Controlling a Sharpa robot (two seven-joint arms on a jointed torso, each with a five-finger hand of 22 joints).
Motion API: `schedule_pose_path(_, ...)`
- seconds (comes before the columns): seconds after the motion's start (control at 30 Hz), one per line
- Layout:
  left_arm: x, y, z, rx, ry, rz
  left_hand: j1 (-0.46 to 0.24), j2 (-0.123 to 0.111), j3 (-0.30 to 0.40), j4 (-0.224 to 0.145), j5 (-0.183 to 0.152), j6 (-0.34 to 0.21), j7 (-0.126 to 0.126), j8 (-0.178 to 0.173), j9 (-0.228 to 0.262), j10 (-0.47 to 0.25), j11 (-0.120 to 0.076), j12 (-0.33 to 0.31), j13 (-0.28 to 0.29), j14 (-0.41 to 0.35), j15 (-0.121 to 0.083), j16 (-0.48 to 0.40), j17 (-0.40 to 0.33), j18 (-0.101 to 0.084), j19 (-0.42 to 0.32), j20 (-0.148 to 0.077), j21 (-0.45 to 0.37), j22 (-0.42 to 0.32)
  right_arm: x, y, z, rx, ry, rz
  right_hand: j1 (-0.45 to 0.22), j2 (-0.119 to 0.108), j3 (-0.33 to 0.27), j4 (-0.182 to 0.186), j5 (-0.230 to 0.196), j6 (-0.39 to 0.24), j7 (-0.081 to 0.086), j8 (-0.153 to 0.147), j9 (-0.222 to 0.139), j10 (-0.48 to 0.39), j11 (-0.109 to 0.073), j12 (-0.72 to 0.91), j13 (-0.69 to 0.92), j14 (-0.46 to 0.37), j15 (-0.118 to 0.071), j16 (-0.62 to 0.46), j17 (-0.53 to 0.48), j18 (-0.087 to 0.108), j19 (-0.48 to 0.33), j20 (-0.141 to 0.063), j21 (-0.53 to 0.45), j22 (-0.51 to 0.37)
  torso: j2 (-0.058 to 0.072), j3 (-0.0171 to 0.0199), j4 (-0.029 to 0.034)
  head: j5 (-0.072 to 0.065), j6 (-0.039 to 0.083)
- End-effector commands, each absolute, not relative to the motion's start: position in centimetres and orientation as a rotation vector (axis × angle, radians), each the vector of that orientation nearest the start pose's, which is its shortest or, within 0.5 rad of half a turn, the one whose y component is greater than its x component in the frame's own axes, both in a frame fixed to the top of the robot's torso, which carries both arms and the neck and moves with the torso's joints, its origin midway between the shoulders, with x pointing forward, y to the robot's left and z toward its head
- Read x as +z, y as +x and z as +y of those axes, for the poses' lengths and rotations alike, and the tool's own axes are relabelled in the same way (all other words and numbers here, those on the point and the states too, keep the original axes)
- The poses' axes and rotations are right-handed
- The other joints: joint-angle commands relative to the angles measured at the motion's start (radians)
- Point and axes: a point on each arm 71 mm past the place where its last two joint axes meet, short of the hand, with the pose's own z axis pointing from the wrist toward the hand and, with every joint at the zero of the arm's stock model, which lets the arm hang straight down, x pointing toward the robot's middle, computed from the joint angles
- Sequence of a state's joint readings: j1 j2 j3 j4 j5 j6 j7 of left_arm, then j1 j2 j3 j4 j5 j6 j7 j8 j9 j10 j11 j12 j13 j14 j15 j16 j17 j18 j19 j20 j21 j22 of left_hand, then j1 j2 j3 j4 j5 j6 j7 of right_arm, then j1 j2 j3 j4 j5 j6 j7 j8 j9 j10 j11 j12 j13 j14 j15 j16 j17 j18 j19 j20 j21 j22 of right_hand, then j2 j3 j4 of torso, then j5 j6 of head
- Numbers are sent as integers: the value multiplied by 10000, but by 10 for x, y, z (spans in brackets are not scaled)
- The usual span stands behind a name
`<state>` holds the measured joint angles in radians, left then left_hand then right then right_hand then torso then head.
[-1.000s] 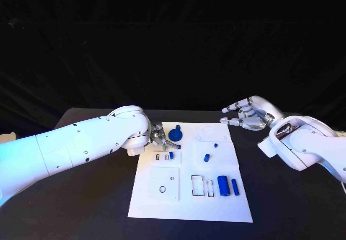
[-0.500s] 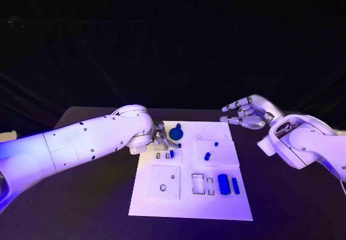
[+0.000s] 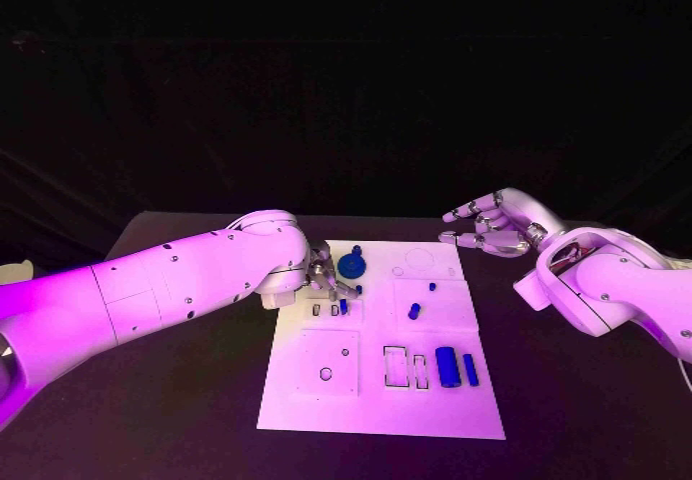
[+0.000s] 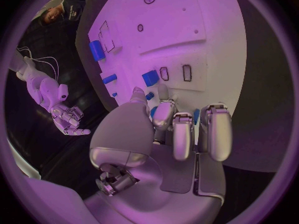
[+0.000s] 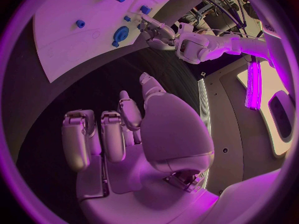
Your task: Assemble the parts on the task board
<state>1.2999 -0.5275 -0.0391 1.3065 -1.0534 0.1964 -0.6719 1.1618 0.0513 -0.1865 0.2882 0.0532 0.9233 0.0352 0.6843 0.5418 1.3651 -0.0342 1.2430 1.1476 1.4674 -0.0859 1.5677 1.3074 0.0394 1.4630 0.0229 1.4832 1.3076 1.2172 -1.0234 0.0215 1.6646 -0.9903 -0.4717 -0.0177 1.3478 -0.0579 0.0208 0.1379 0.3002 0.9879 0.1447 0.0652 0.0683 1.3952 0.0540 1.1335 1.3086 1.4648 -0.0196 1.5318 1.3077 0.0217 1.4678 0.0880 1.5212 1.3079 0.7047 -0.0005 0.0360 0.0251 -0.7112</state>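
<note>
White task board (image 3: 382, 400) lies in the middle of the black bench (image 3: 173, 430), and everything below is placed from it. Blue parts sit on it: a round disc part (image 3: 351, 267) near its far left corner, a thick cylinder (image 3: 447, 367) with a slimmer bar (image 3: 470, 370) just beside it toward its near right, and a short peg (image 3: 414, 312) around its centre.

The left hand (image 3: 323, 280) hangs low over the board's far left area, just beside the disc, fingers curled downward with their tips close to a small blue piece (image 4: 150, 77) next to two little slots. Whether it pinches anything I cannot tell; its own fingers hide the tips.

The step in hand looks like seating a small piece in that slot region. To do it well, I judge the hand should keep the piece upright, line it up squarely over the opening, and press straight down without nudging the disc.

The right hand (image 3: 490, 228) is held off the board's far right corner, above the bench, fingers curled and holding nothing.
</note>
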Motion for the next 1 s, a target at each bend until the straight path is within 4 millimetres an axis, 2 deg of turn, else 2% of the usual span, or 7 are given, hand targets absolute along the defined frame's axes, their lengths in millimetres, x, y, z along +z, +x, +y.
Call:
schedule_pose_path(0.03,-194,521,120,-3264,-1024,23625,154,37,1,-30,24,-56,-7,51,41,37,-7,27,16,1034,-73,31,2634,-81,593,-72,65,1111,-137,470,-253,8712,3243,15379,13,48,-67,18,50,79,-20,28,8,-60,-1,-48,-16,881,5,-38,1900,28,469,-9,-65,1614,0,6,6,-3,-11)
schedule_pose_path(1.0,-199,518,115,-3254,-791,23921,487,120,60,-71,78,-110,-14,122,206,53,-15,46,37,1034,-78,31,2634,-87,598,-74,84,1154,-138,471,-252,8735,3210,15486,13,78,-72,33,77,81,-21,26,7,-64,-4,-61,-28,882,4,-38,1902,28,468,-10,-67,1611,5,12,6,33,-48)
